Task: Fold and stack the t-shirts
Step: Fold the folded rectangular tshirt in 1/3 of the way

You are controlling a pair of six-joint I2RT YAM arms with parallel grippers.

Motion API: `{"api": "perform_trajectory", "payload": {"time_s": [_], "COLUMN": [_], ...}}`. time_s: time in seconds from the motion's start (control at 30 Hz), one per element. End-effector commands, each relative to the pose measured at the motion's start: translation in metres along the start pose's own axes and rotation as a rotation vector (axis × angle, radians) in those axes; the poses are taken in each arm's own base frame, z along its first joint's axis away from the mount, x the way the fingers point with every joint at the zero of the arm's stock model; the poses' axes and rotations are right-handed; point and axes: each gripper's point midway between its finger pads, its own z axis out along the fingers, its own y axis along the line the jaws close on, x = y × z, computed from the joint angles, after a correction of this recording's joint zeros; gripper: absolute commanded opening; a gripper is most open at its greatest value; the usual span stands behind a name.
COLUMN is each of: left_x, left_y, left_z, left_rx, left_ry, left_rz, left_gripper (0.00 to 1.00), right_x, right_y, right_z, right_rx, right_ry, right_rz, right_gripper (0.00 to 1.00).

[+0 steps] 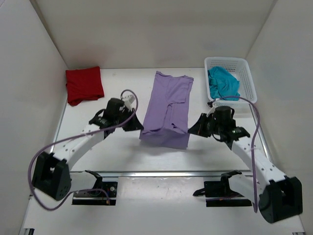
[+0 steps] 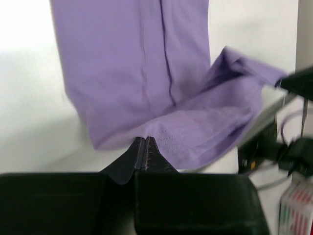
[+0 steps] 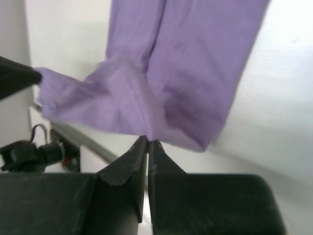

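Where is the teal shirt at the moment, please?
In the top view, the teal shirt lies bunched inside the white basket at the far right, just right of the purple shirt.

Lavender shirt [image 1: 168, 105] spread, red shirt [image 1: 84, 84] folded, teal [image 1: 222, 82] bunched.

Overhead view, close wrist views, sharing purple shirt [image 1: 166, 110]

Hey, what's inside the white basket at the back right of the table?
A teal t-shirt lies crumpled inside the white basket, bunched toward its left side. Anything under the shirt is covered by the cloth, so that cannot be seen.
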Motion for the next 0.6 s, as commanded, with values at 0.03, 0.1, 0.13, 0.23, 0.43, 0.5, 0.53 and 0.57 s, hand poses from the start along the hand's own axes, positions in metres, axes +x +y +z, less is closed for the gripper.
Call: {"api": "perform_trajectory", "payload": {"time_s": [0.03,0.1,0.13,0.23,0.43,0.5,0.53,0.57], "left_x": [-0.087,-0.104,-0.126,-0.146,-0.164,-0.169,-0.164,-0.166], "left_y": [-0.014,-0.002,-0.009,0.012,0.044,0.052,0.058,0.058], "left_z": [0.018,0.044,0.043,0.079,0.118,0.128,0.137,0.142], "left_rx": [-0.012,-0.072,-0.062,-0.116,-0.191,-0.200,-0.201,-0.187], "left_ry": [-0.139,-0.111,-0.147,-0.115,-0.090,-0.090,-0.072,-0.069], "left_rz": [0.048,0.043,0.054,0.028,-0.008,-0.004,-0.024,-0.031], "left_gripper": [0.00,0.00,0.00,0.00,0.00,0.00,0.00,0.00], "right_x": [-0.056,-0.076,-0.086,-0.103,-0.135,-0.141,-0.144,-0.148], "right_y": [-0.015,-0.019,-0.025,-0.037,-0.057,-0.065,-0.067,-0.074], "right_z": [0.014,0.021,0.027,0.044,0.072,0.084,0.087,0.090], "right_rx": [0.047,0.047,0.062,0.078,0.107,0.099,0.102,0.102], "right_ry": [-0.058,-0.077,-0.086,-0.080,-0.086,-0.077,-0.078,-0.075], "right_rz": [-0.125,-0.102,-0.109,-0.101,-0.073,-0.053,-0.047,-0.029], "right_gripper": [0.00,0.00,0.00,0.00,0.00,0.00,0.00,0.00]}}
